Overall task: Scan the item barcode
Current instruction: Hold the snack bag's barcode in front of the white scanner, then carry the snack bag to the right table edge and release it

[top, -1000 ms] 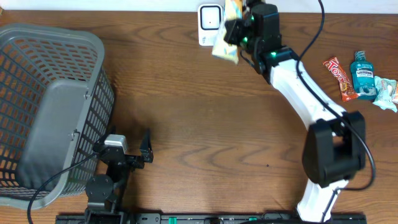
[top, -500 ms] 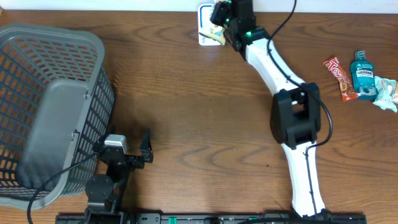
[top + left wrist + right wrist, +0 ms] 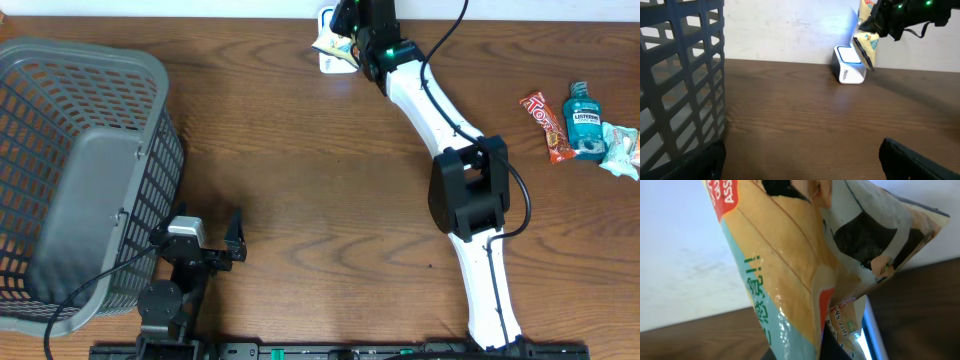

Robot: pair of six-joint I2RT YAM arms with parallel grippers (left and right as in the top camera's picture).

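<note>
Brown wooden table (image 3: pixel 300 200) with a white wall behind its far edge: this is the place. At that far edge stands the scanner (image 3: pixel 849 67), a small white box with a blue glow on its face. The face is turned up and toward the near side of the table.

The snack packet (image 3: pixel 866 42) hangs in the air, just above the scanner and a little toward the right arm's side. The right gripper (image 3: pixel 352 22) has its jaws together on the upper part of the packet. From overhead the packet covers part of the scanner. I cannot tell whether the two touch; from the left wrist view a narrow gap seems to be there.

The long axis of the packet runs from the gripper down toward the scanner, tilted. In the right wrist view its lower corner points at the lit face. The right arm is the near one, stretched far across the table. The left gripper (image 3: pixel 200 238) rests well apart, beside the grey basket (image 3: pixel 150 70), its jaws wide apart and empty.

The packet is a soft, crinkled bag, mostly yellow-orange with a pale blue band, a red patch and printed letters. One side shows a dark picture. No barcode is visible in any view, so I judge that the packet may need a small turn before the blue light reads it.
</note>
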